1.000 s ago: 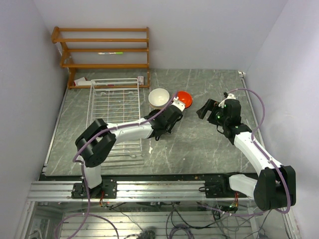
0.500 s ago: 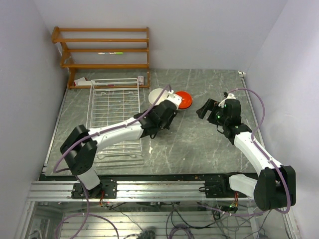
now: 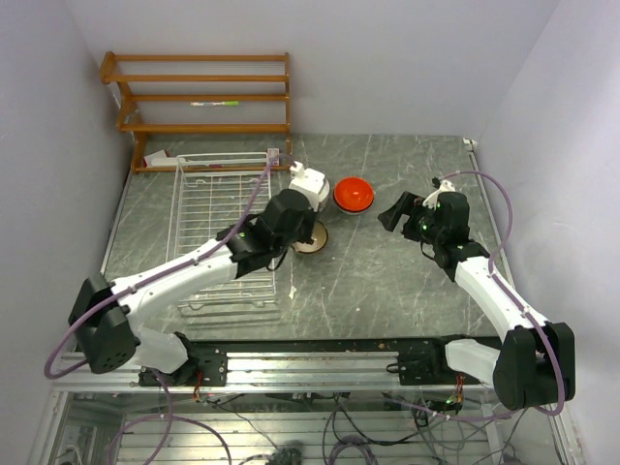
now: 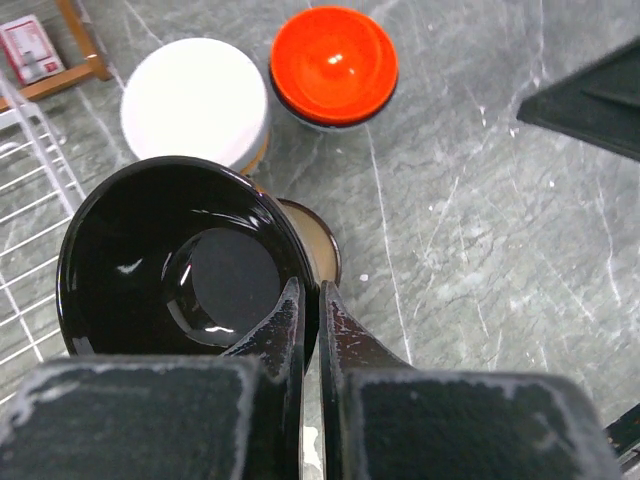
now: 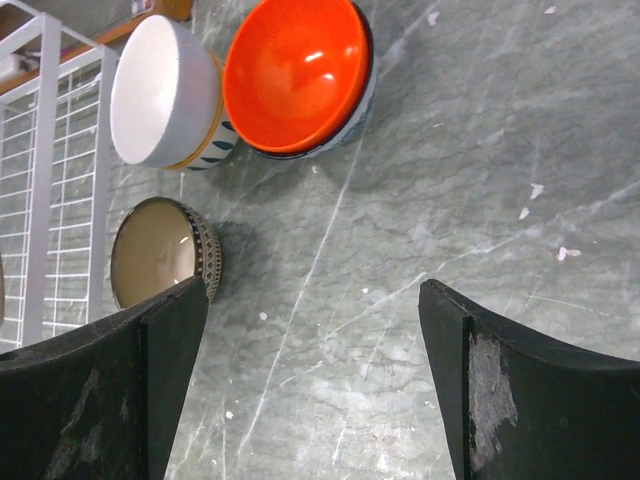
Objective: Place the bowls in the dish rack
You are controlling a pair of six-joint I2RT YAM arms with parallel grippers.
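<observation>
My left gripper [image 4: 308, 285] is shut on the rim of a glossy black bowl [image 4: 180, 260], one finger inside and one outside, and holds it above the table. In the top view this gripper [image 3: 295, 208] is just right of the white wire dish rack [image 3: 221, 155]. A tan bowl [image 3: 312, 239] sits on the table below it. A white bowl [image 4: 195, 100] and an orange-red bowl [image 3: 354, 194] stand further back. My right gripper [image 5: 315, 288] is open and empty over bare table, right of the orange-red bowl [image 5: 295, 75].
A brown wooden shelf unit [image 3: 203, 97] stands at the back left behind the rack. A small red and white card [image 4: 30, 48] lies by its foot. Rack wires show at the left of both wrist views. Walls close in on three sides.
My left arm has swung left and back toward the rack with the black bowl. The tan bowl now shows on the table. The right arm has not moved.
</observation>
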